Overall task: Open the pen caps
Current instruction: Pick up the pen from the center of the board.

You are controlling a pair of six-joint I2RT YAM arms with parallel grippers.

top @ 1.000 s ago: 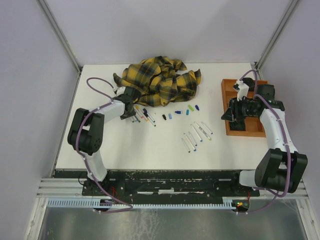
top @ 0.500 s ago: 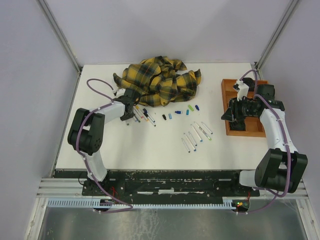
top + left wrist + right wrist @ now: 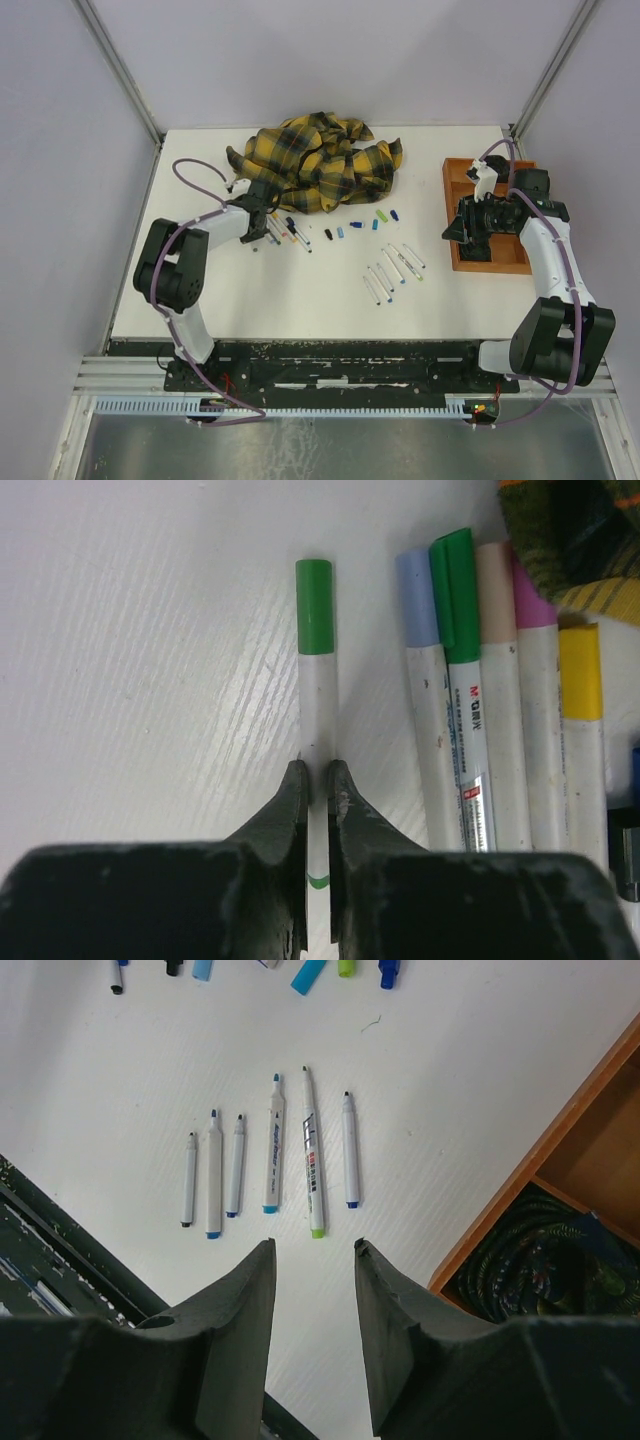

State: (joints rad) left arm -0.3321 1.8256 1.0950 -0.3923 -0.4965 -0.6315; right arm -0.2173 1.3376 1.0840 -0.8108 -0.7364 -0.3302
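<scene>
A white pen with a green cap lies on the table, and my left gripper is shut on its barrel below the cap. Right of it lie several capped pens side by side. In the top view my left gripper is at the left end of this pen row, just below the cloth. Loose pen caps lie in a line mid-table, with several uncapped pens below them. My right gripper hovers open above the table beside the tray, the uncapped pens ahead of its fingers.
A crumpled yellow-and-black plaid cloth lies at the back, its edge touching the capped pens. A wooden tray stands at the right, with a dark coiled thing in one compartment.
My left gripper's jaws have closed onto the green-capped pen's barrel. The right arm has not moved.
</scene>
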